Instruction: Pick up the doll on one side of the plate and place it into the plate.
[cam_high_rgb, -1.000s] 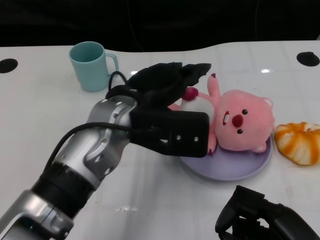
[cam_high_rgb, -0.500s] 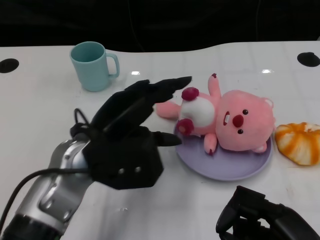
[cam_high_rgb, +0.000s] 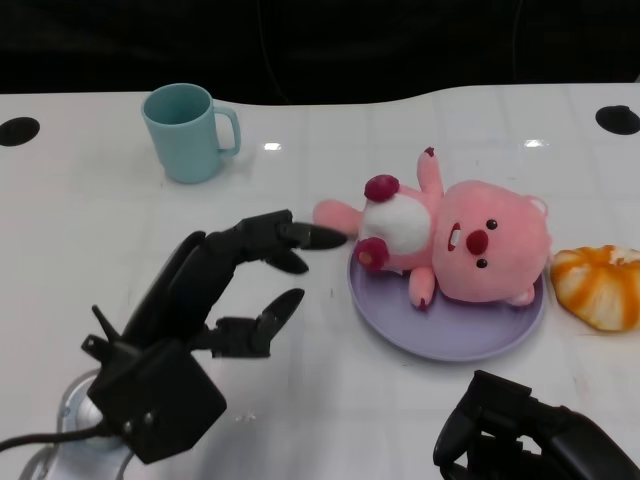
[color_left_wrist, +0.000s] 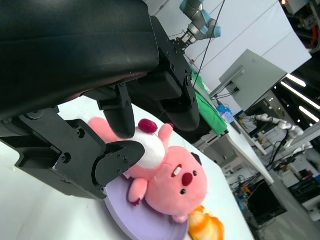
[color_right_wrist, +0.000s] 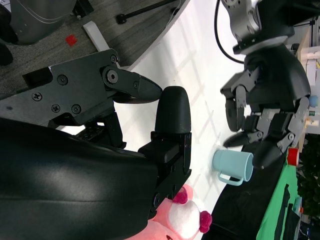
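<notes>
The pink plush doll (cam_high_rgb: 455, 238) lies on the lavender plate (cam_high_rgb: 450, 335), its legs hanging over the plate's left rim; the doll (color_left_wrist: 170, 175) and plate (color_left_wrist: 135, 220) also show in the left wrist view. My left hand (cam_high_rgb: 200, 320) hovers left of the plate, fingers spread, holding nothing, clear of the doll. My right hand (cam_high_rgb: 530, 440) rests at the table's near edge below the plate, fingers curled in, nothing in them. The right wrist view shows my left hand (color_right_wrist: 270, 115) across the table and part of the doll (color_right_wrist: 185, 220).
A teal mug (cam_high_rgb: 185, 130) stands at the back left, also seen as the mug (color_right_wrist: 232, 166) in the right wrist view. An orange-and-white plush piece (cam_high_rgb: 600, 285) lies right of the plate. Dark round holes mark the table's far corners.
My left hand has pulled back toward me and to the left, its fingers spread. The doll stays lying on the plate. The right hand has not moved.
</notes>
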